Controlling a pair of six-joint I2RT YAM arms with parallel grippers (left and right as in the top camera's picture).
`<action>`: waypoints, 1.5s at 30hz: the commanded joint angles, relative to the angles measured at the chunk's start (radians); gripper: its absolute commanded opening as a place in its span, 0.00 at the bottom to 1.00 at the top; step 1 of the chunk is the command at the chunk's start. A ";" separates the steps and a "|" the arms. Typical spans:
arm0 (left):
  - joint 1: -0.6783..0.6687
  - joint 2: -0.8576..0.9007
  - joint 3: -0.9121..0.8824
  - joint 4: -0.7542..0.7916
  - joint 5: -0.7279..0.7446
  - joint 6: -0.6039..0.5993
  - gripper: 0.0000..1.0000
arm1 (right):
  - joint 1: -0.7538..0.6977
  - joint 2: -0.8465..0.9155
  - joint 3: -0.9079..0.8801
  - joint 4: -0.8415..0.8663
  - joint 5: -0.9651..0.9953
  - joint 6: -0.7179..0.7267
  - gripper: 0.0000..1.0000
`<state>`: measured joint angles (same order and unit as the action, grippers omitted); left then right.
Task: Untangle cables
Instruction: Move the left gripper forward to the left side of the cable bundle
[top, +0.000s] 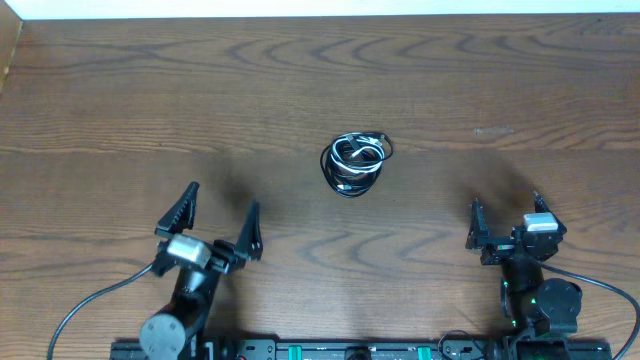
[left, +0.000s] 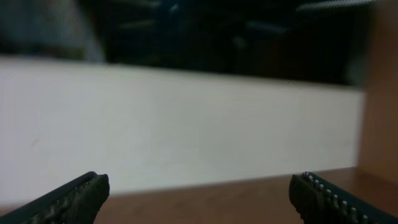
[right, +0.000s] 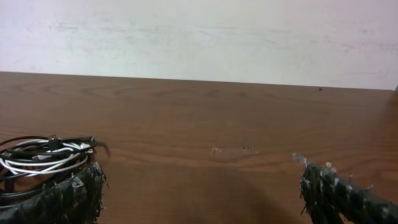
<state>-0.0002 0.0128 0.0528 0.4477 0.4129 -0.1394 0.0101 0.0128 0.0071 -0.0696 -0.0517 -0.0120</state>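
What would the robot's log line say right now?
cables: balled, mid-table, not held | left gripper: open, empty | right gripper: open, empty

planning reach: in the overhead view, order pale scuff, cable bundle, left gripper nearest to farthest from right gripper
From the right gripper:
1. pale scuff, just beyond it
2. cable bundle, table centre
3. left gripper, opposite side

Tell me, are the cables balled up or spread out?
Balled up: the cables form one compact coil of black and white loops on the table.
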 joint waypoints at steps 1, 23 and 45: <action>0.004 0.036 0.165 -0.026 0.110 -0.042 0.98 | -0.004 0.000 -0.001 -0.005 0.004 -0.011 0.99; -0.033 1.210 1.694 -1.685 0.447 0.215 0.98 | -0.004 0.000 -0.001 -0.005 0.004 -0.011 0.99; -0.320 1.718 1.692 -1.847 -0.029 -0.129 0.98 | -0.004 0.000 -0.001 -0.005 0.004 -0.011 0.99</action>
<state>-0.3183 1.6939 1.7355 -1.3968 0.4046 -0.2325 0.0093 0.0151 0.0071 -0.0696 -0.0509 -0.0120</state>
